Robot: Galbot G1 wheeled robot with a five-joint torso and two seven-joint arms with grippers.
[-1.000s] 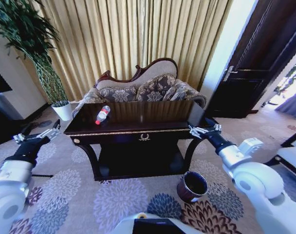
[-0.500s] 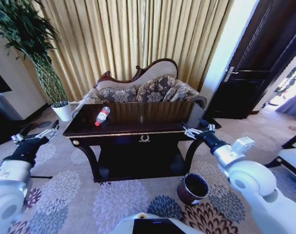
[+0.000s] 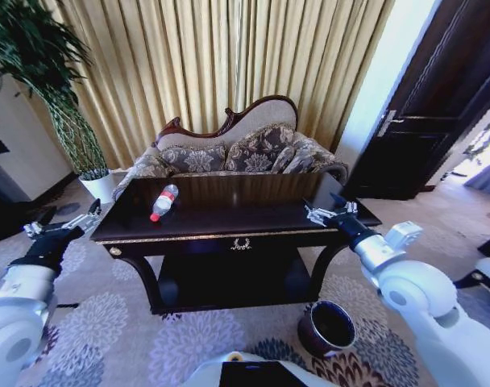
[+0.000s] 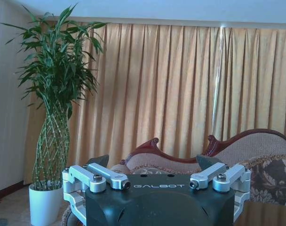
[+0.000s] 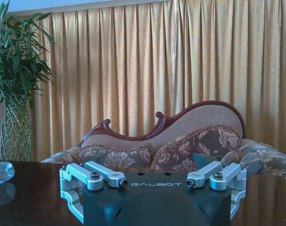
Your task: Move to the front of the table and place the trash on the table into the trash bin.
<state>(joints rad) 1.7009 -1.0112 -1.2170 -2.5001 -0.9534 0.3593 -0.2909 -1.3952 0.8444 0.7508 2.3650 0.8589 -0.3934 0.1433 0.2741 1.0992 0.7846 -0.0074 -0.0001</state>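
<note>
1. The robot faces the front of the dark tabletop (image 3: 229, 211), with the gold emblem on its drawer near the middle of the head view. A sofa and curtains stand behind it.
2. The only trash that can be made out is a plastic bottle (image 3: 164, 201) with a red cap. It lies on its side on the left half of the tabletop, toward the back edge. Its long axis runs on a slant, with the cap end pointing toward the robot and to its left.
3. The left claw (image 3: 61, 230) hangs off the left end of the tabletop, well above its height. In the left wrist view its fingers (image 4: 97, 161) stand wide apart and hold nothing.
4. The right claw (image 3: 329, 214) hovers over the right end of the tabletop, also spread wide and empty. The right wrist view shows its fingers (image 5: 202, 160) apart above the glossy wood.
5. The bottle lies forward and to the right of the left claw, and well across the tabletop from the right claw. By that, the left arm looks the nearer one for a reach.
6. The trash bin (image 3: 327, 328) stands on the carpet by the table's front right leg, below the right arm. It is well apart from the bottle.
</note>
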